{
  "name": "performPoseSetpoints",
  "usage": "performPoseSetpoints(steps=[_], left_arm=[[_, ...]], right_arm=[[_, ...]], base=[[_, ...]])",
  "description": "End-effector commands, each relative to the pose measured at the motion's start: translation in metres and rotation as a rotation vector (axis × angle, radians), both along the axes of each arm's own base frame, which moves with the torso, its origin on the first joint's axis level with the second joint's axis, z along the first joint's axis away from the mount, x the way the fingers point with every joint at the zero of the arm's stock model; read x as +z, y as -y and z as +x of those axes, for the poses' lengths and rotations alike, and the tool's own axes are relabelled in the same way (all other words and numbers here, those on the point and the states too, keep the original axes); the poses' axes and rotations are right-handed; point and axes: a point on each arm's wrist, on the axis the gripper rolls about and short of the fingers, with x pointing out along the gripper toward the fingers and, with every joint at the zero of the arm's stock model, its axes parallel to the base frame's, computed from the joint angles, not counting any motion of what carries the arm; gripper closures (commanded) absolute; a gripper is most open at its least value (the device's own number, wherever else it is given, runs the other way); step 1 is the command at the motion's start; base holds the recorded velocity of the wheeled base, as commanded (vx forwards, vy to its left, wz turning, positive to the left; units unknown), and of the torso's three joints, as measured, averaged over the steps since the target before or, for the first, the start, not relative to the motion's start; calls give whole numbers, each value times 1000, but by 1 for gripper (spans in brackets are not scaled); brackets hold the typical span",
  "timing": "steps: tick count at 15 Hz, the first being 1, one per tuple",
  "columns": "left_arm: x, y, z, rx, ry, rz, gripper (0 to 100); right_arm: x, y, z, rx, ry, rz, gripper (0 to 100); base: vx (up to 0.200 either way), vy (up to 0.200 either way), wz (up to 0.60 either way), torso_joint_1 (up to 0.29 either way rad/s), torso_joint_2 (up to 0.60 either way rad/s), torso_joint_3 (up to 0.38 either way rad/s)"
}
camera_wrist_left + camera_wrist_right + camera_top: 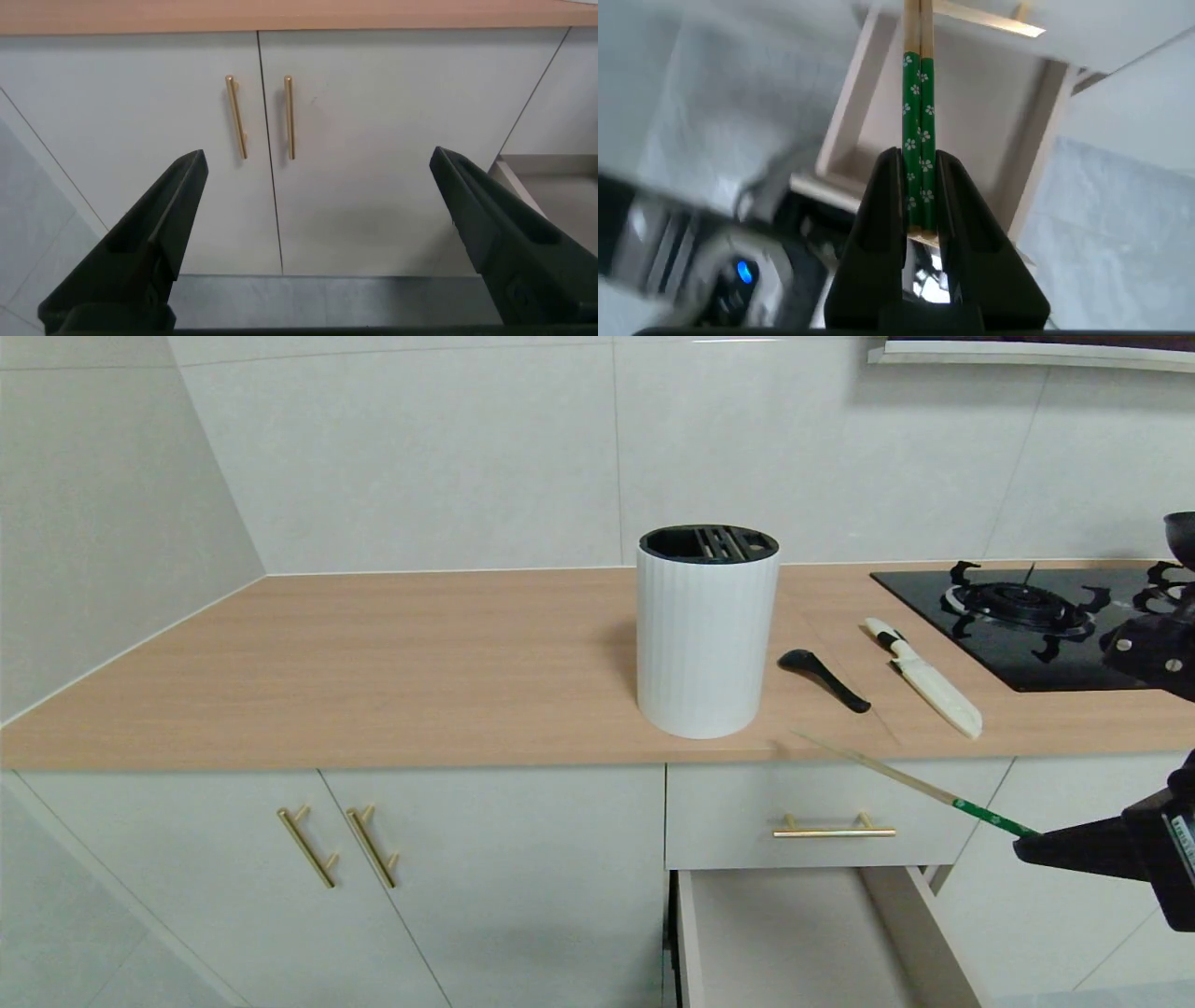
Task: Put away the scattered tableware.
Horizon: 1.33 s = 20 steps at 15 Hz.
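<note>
A pair of chopsticks (910,782) with green flowered ends is clamped in my right gripper (1032,845), low at the right in front of the cabinets; the tips slant up toward the counter edge. In the right wrist view the chopsticks (917,140) stick out from between the shut fingers (878,201). On the wooden counter stands a white ribbed utensil holder (707,630) with a black slotted top. Right of it lie a black spoon (823,679) and a white-handled knife (924,679). My left gripper (318,187) is open, facing the cabinet doors with nothing between its fingers.
A drawer (794,933) below the counter stands pulled open, also seen as the drawer (962,103) under the chopsticks. A black gas hob (1027,607) is set in the counter at the right. Cabinet doors with brass handles (262,117) are at the lower left.
</note>
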Motion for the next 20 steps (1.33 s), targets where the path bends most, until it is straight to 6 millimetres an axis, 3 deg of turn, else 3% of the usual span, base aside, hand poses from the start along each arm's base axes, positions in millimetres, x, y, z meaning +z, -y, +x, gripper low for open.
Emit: performPoseSetpoints(steps=[1, 5, 13, 20], left_arm=[[0, 0, 0, 0, 0, 0, 0], [0, 0, 0, 0, 0, 0, 0], [0, 0, 0, 0, -2, 0, 0], [0, 0, 0, 0, 1, 0, 0]], right_arm=[[-7, 0, -2, 22, -18, 0, 100], [-21, 1, -4, 57, -36, -54, 100], [-28, 0, -1, 66, -38, -66, 100], [-33, -2, 2, 66, -31, -66, 100]], base=[[0, 0, 0, 0, 0, 0], [0, 0, 0, 0, 0, 0], [0, 0, 0, -6, 10, 7], [0, 0, 0, -160, 415, 249]])
